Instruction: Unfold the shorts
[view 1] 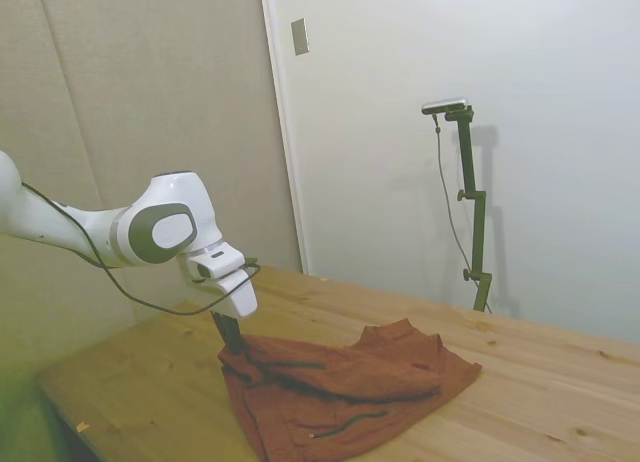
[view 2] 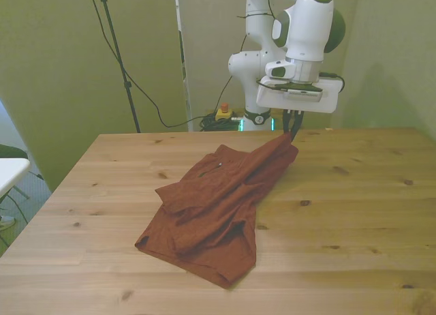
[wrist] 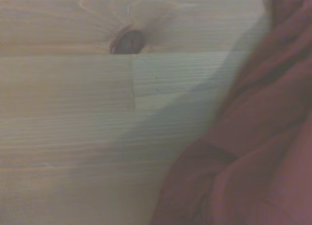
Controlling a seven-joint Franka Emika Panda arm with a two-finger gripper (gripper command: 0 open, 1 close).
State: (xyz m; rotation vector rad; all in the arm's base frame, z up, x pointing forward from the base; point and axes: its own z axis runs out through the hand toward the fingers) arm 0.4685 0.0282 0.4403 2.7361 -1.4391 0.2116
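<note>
Pinching one raised corner of the shorts (view 2: 214, 206), gripper (view 2: 293, 133) closed on cloth; the bunched body trails toward the front view's lower left.

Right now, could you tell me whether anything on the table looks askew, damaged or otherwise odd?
Nothing looks damaged or spilled. The shorts lie bunched and folded over themselves on the wooden table, one corner drawn up to the hand near the far edge. That fits a garment only partly unfolded, so it is not really out of place.
</note>
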